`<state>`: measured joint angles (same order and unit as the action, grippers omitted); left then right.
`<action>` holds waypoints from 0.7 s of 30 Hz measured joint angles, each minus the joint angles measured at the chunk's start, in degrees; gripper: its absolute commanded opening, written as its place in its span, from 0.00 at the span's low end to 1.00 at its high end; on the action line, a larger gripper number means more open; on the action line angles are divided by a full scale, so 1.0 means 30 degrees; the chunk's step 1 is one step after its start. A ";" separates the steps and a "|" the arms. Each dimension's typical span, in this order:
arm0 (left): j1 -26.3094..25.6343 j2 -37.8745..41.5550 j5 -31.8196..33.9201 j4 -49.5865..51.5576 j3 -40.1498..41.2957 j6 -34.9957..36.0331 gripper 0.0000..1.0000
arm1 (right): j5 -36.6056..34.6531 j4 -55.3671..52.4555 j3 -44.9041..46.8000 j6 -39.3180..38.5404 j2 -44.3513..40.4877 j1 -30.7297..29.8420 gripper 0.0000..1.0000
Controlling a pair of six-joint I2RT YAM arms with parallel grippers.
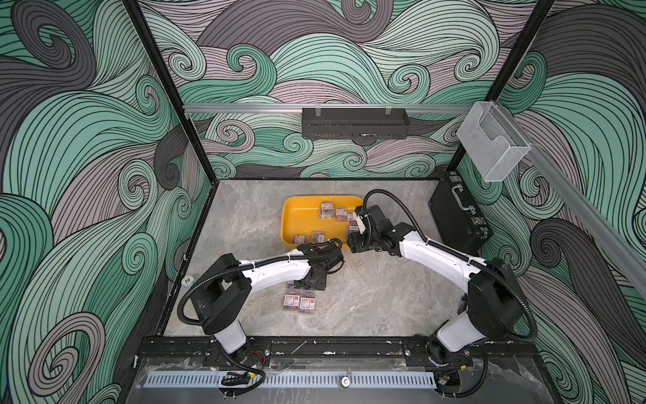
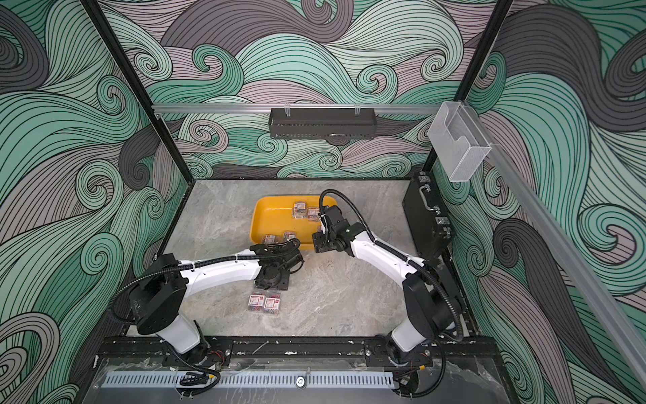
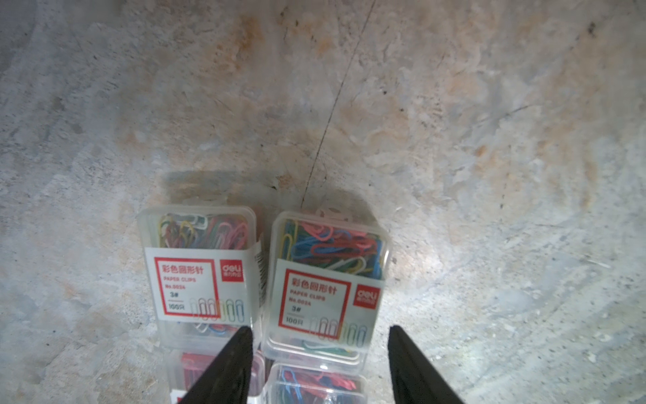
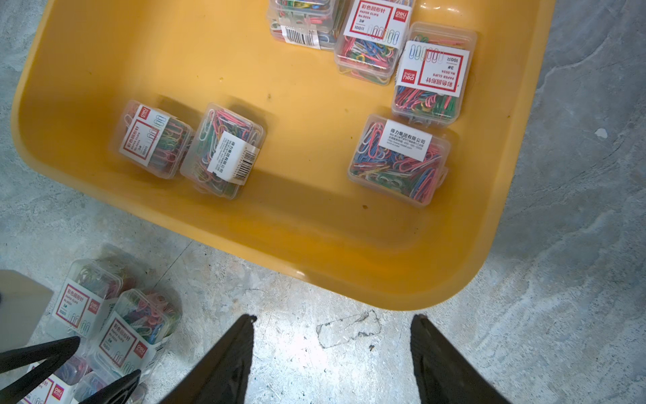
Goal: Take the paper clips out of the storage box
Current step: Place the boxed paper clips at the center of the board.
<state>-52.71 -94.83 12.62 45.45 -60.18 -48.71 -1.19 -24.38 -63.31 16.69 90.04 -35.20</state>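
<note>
Left gripper (image 3: 320, 330): jaws parted, gripping nothing. The black fingers (image 3: 230, 367) straddle one clear box and stand clear of its sides.
Under left gripper: four boxes of paper clips (image 3: 325, 280) on the table (image 3: 454, 140), packed two by two. Two show red-framed labels face up. The two nearer the wrist are cut off by the frame.
Right gripper (image 4: 334, 318): jaws parted, nothing between them. Tips are over bare table, just outside a rounded corner of the storage box (image 4: 314, 245).
Storage box contents: seven boxes seen from the right wrist. Five are gathered toward the right back, some of them cut off. Two lie side by side by the front rim.
Layout, both top views: storage box (image 1: 300, 217) (image 2: 272, 217) mid-table toward the back. The four boxes already out lie in front of it, apart from it, partly hidden under the left wrist.
Surround: black briefcase (image 1: 458, 217) on edge against the right wall, well apart from the storage box. Clear bin (image 1: 489, 143) on the wall rail above it.
</note>
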 measured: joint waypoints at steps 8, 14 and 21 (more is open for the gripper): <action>-0.0036 0.0000 0.0233 0.0015 0.0000 0.0007 0.62 | 0.0000 -0.0007 0.0000 -0.0007 0.0000 0.0015 0.71; -0.0036 -0.0226 0.0590 0.0328 -0.0736 0.0350 0.63 | 0.0000 -0.0015 0.0000 -0.0007 0.0000 0.0015 0.71; -0.0036 -0.1632 0.0860 0.0437 -0.2047 0.1042 0.63 | -0.0066 -0.0022 0.0000 -0.0007 -0.0015 0.0015 0.71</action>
<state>-52.82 -99.72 15.20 46.76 -66.32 -45.58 -1.39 -24.45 -63.31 16.67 90.00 -35.16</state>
